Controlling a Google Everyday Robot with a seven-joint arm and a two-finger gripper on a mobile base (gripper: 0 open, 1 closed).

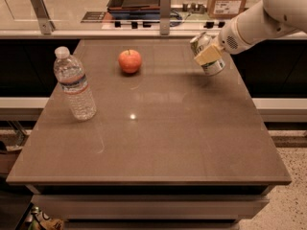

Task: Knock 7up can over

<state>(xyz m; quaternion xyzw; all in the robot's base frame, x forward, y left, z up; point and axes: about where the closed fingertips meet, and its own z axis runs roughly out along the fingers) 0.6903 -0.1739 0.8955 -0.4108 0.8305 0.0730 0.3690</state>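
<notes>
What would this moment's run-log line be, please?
gripper: far right of table, against 7up can | 7up can: tilted, not down | apple, water bottle: apart
</notes>
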